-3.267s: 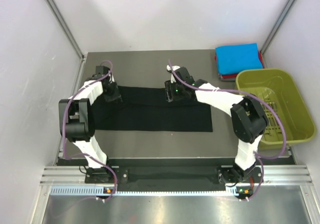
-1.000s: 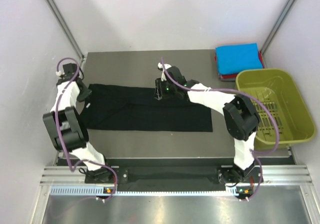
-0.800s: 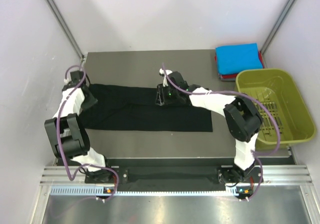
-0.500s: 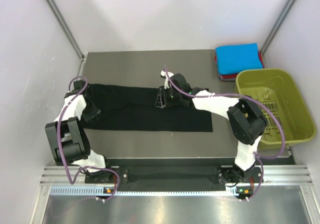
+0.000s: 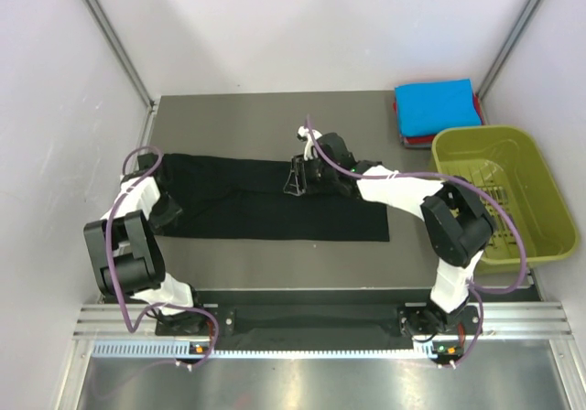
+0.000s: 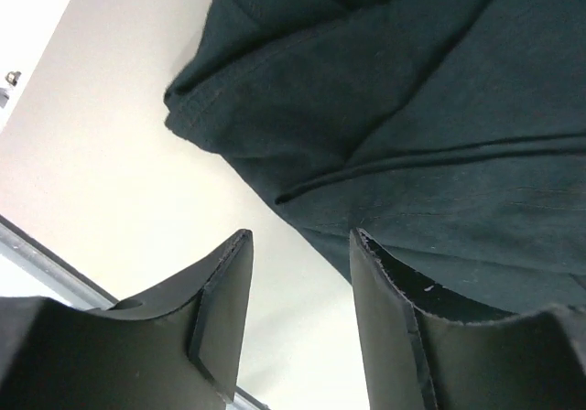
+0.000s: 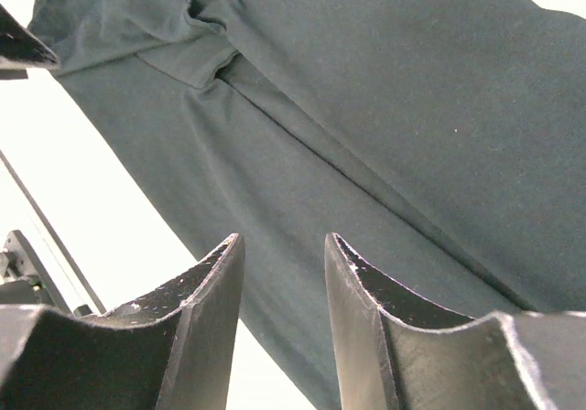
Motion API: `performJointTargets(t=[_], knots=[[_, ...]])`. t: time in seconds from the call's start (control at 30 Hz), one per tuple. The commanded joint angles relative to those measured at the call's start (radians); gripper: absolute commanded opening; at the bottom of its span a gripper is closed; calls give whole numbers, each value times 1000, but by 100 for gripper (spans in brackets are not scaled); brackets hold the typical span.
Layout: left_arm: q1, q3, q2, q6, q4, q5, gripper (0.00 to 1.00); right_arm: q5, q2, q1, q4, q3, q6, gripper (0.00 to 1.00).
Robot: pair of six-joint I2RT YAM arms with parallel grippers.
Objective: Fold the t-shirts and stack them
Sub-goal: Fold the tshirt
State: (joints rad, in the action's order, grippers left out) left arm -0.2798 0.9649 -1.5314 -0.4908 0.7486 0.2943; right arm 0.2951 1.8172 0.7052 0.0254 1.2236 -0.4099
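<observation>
Your left gripper (image 6: 298, 286) has dropped back from the sleeve, jaws parted and empty; your right gripper (image 7: 282, 286) hovers unclenched, holding nothing. That long black cotton t-shirt (image 5: 275, 204) lies mid-table, folded lengthwise, awaiting crosswise folds.

Desk (image 5: 275, 117): grey, matte, rectangular, set between white walls.

Lying on it:
- Black t-shirt (image 5: 275, 210), folded into a long band across the middle, running left to right; its left end is rumpled, its right end squared off.
- Blue t-shirt (image 5: 436, 106), folded, at the far right corner, resting on top of a red t-shirt (image 5: 417, 140) of which only the edges show.
- Olive-green basket (image 5: 499, 190), slotted floor, at the right edge, just beside the folded stack.
</observation>
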Motion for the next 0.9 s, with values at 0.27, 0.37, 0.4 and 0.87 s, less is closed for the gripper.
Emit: performJointTargets(t=[0.27,0.37,0.4,0.87], knots=[[-6,-20,-29,-8,-114,-10,34,29,-56,-21,-64,-9,-9,41],[-7,-25,-41,-3,-127,-15,34,32,-55,-26,-64,-7,-10,41],[-6,-25,-48,-3,-129,-14,35,35,-55,-26,-65,-9,-10,41],[1,41,-7,6,-2,65,0,44,-42,-32,-71,-9,-20,41]])
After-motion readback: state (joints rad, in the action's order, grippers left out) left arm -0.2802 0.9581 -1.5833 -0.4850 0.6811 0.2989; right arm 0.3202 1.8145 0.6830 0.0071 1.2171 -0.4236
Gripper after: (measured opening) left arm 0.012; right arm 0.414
